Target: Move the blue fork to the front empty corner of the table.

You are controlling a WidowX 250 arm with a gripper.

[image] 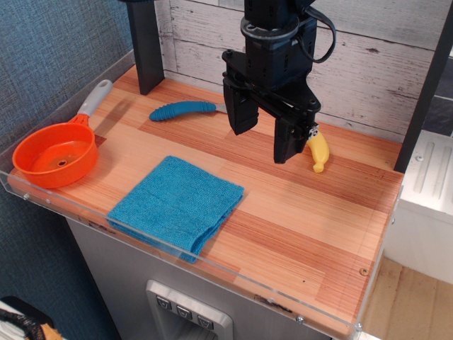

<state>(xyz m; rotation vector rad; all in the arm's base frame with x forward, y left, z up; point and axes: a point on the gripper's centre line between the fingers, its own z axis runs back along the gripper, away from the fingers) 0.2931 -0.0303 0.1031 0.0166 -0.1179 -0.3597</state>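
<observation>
The blue fork (185, 110) lies flat on the tabletop (297, 227) toward the back, close to the white plank wall (368, 57), with its handle reaching out to the left of the claw (263, 133). The claw hangs above the wood with its two dark fingers (241, 110) spread wide and nothing between them; the near finger covers the fork's tine end, so only a sliver of silver metal shows beside it, and whether finger and fork touch cannot be told. The fork's handle is thick, ribbed and gently curved, a bright blue that looks rubbery, its rounded end pointing left and slightly toward the front. Just right of the claw a small yellow banana toy (320, 152) rests on the wood, partly behind the far finger. A folded blue cloth (177, 204) sits near the front rim, and an orange pan (55, 156) with a grey handle occupies the left side. The front empty corner (347, 283) at the right is bare striped wood with a small dark hole, edged by the clear acrylic rim.
</observation>
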